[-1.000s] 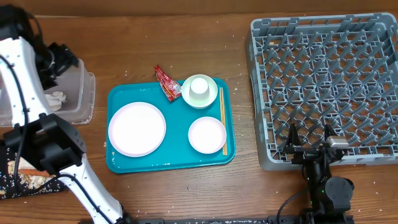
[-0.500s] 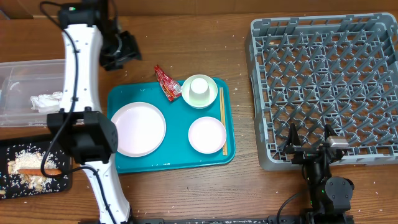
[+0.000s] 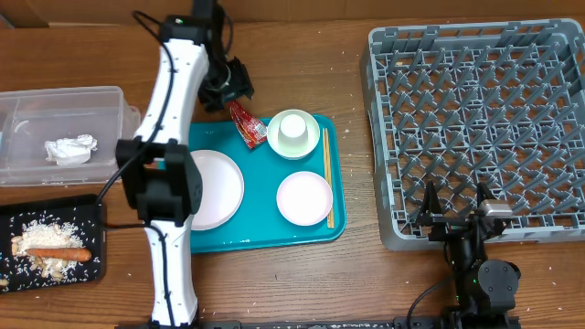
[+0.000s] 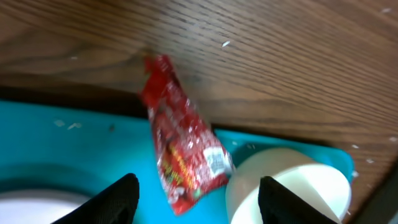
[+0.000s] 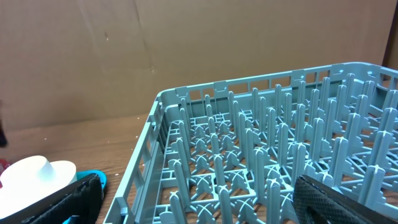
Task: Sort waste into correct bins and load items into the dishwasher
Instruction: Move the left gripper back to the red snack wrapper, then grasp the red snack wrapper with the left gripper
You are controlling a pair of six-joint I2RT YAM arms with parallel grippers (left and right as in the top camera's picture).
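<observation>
Colours recorded: the table (image 3: pixel 302 55) is found brown with wood grain; the serving tray (image 3: pixel 260 228) teal. The large plate (image 3: pixel 224 187), small plate (image 3: pixel 303 197) and cup (image 3: pixel 292 131) are noted white. The wrapper (image 3: pixel 247 125) is red with pale print, the rack (image 3: pixel 475 119) grey, the carrot (image 3: pixel 57 253) orange, the black tray (image 3: pixel 37 208) flecked whitish.

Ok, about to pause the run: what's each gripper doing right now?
Left gripper: open, empty, over the wrapper.
Right gripper: open, empty, by the rack.

The overhead camera looks straight down on the whole worktop (image 3: pixel 302 55). The left wrist camera hangs close above the red wrapper (image 4: pixel 181 155) and white dish (image 4: pixel 292 186), both also seen overhead. The right wrist camera sits low, facing across the grey rack (image 5: pixel 261 162).
</observation>
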